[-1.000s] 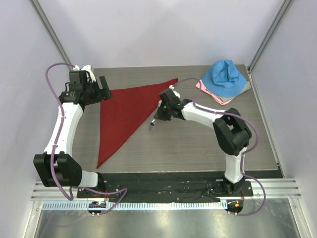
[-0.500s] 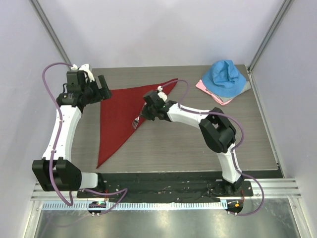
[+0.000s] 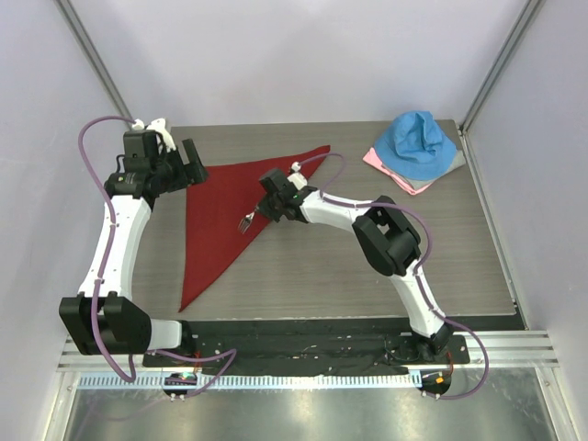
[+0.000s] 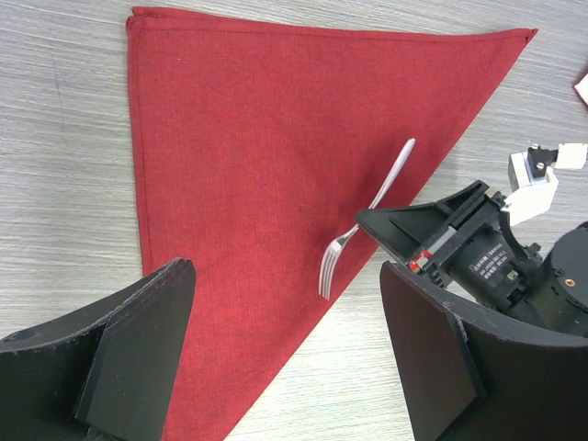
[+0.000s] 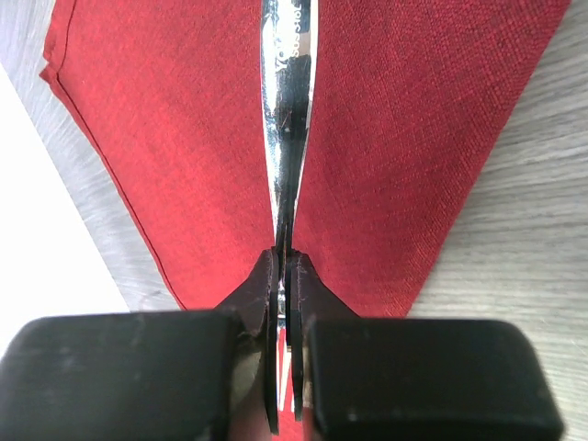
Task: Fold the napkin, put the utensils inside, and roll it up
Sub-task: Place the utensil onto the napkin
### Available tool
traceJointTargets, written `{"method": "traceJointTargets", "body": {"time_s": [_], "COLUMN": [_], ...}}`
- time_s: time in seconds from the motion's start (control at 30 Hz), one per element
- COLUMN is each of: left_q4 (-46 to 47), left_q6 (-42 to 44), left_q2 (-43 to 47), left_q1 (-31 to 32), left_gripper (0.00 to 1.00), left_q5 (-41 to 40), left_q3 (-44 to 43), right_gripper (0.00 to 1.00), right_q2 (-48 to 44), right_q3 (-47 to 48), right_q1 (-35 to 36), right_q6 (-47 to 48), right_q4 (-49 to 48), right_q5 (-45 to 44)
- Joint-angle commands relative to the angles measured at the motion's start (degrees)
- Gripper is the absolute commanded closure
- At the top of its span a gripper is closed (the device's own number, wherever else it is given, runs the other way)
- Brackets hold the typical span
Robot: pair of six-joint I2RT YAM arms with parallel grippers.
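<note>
While the right gripper [image 5: 285,266] clamps the fork [image 4: 367,216] by its slim handle over the folded napkin [image 3: 220,211] | fork likely stiff, light, slippery | napkin limp, best pinched at corners | left gripper [image 3: 193,165] spread apart

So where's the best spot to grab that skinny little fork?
Mid-handle, reaching in from the right. The fork has a slim, straight handle that two fingers can pinch, leaving the flared tines free. The right gripper holds it just so, shut on it over the napkin.
</note>
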State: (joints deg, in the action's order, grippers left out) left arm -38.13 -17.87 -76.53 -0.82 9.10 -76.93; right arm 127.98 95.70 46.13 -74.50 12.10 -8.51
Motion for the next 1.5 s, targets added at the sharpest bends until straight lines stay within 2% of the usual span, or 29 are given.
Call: {"method": "traceJointTargets", "body": {"time_s": [0.0,0.73,1.23,1.47], "left_q4": [1.22,0.78,0.95,1.39], "left_q6": [-0.59,-0.50,-0.76,-0.76], "left_q2": [1.12,1.21,1.47,1.65], "left_q1": [0.20,0.20,0.12,0.20], "left_gripper": [0.13,0.13,0.13,0.13], "left_q5": [1.44,1.88,2.23,1.80], "left_q3": [-1.56,-1.91,-1.74,-1.56], "right_gripper": [0.99,0.98,0.58,0.55], "right_q2": [0.34,3.76,4.11,0.00], "right_q3": [3.00,5.46,8.79,8.01], "right_q1": [0.28,0.28,0.28,0.10], "right_q6": [-2.49,-1.26,2.42,7.78], "right_q4": [-2.08,-0.06,1.61,-3.48], "right_q5": [-2.82,-2.65,-1.95,-1.50]}}
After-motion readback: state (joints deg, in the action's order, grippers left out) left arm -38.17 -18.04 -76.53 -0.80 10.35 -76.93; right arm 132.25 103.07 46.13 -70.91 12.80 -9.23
